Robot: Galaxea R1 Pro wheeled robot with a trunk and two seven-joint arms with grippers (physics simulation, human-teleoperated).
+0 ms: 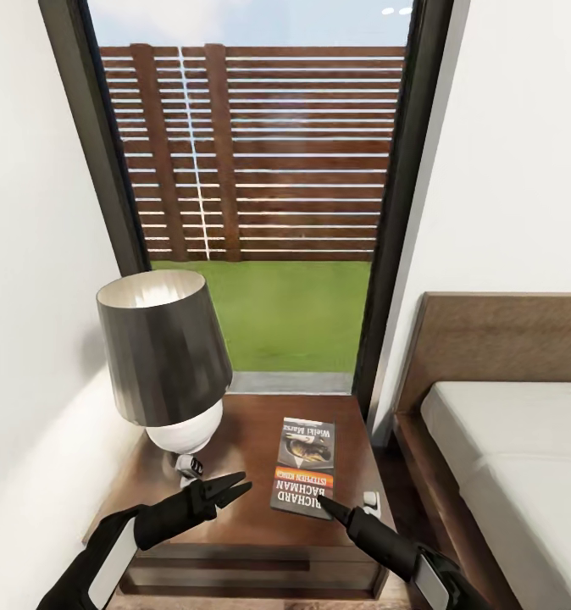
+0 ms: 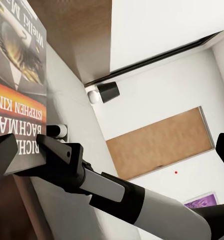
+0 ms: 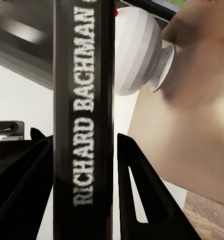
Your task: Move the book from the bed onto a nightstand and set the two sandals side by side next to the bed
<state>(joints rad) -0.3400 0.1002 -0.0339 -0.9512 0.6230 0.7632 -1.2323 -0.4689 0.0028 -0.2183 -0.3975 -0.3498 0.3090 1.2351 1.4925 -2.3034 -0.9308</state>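
Tall black-framed window (image 1: 260,169) ahead, slatted brown fence and flat green grass beyond. At right, low bed (image 1: 489,440): dark wood frame, smooth pale mattress. Boxy dark wood nightstand (image 1: 235,542) below the window, polished top. On it a lamp (image 1: 163,364), glossy dark tapered shade over a rounded white base. Thin paperback book (image 1: 304,466) held in the air above the nightstand, long axis running toward the window, author's name at the near end. Right gripper (image 1: 335,511) at the book's near edge, fingers either side of its spine (image 3: 84,130), holding it. Left gripper (image 1: 235,485) parted, empty.
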